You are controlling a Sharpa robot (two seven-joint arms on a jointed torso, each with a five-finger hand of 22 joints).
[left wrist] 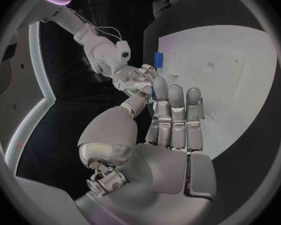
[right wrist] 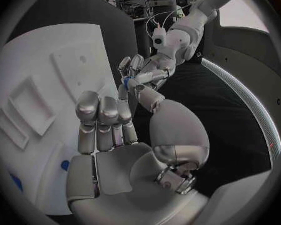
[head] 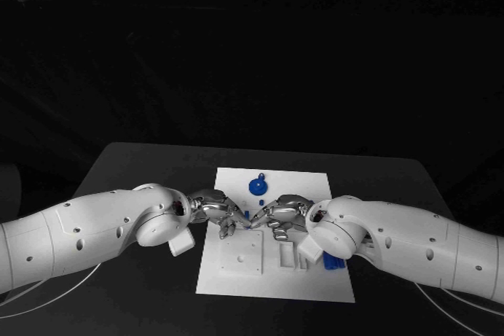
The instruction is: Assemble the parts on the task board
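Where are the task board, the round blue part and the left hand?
task board (head: 304,183): head view, bare far right area.
round blue part (head: 256,184): head view, its disc.
left hand (head: 214,208): head view, middle of the hand.

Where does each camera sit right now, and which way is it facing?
Head view: on the robot's head, looking down at the task board; the left robot hand and right robot hand meet over it.
Left wrist view: behind the left robot hand, whose palm and fingers show, facing the right robot hand across the board.
Right wrist view: behind the right robot hand, whose palm and fingers show, facing the left robot hand.
Shared: both wrist views show the board and the opposite hand.
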